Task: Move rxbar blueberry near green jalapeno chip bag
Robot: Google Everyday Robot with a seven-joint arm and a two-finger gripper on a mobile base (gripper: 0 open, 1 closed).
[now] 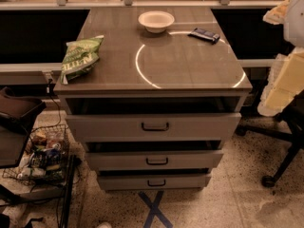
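One raised camera faces the cabinet [190, 68] front-on, gripper [281, 87] seemingly at right edge.

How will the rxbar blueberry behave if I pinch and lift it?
The rxbar blueberry lies flat and thin, so it is probably light and fairly stiff, and unlikely to roll. Its shiny-looking wrapper may slip. The gripper hangs at the right edge, beside the table.

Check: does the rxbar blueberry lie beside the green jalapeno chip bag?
No: rxbar blueberry sits far right, green jalapeno chip bag at left edge; gripper hangs off the right side.
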